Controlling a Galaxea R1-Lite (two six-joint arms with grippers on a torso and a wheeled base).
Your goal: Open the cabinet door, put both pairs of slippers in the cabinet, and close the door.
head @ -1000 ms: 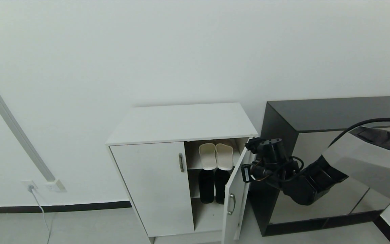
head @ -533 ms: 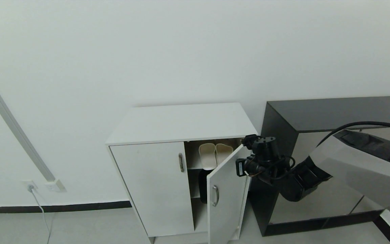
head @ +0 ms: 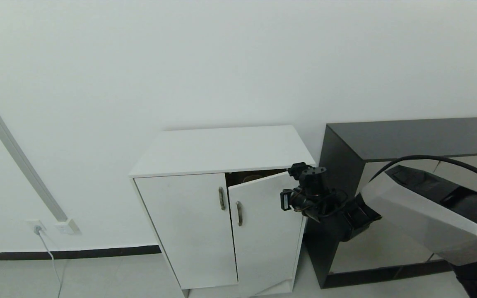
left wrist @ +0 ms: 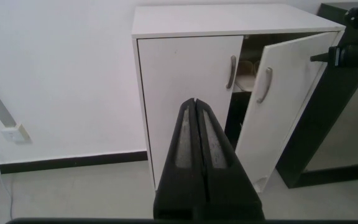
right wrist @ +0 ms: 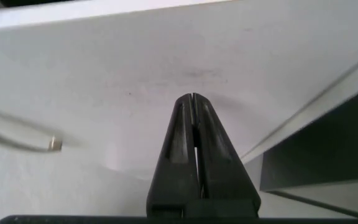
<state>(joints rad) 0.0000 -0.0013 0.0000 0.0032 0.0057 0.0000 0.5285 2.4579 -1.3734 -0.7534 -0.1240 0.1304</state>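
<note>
Cabinet door (head: 263, 223) swung nearly shut, R gripper (right wrist: 192, 98) clenched, tips at door face, L gripper (left wrist: 194, 102) clenched.

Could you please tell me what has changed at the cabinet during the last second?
The right door has swung from wide open to nearly shut, pushed by the right gripper, which moved left with it. The left door stayed closed, and the cabinet did not move.
</note>
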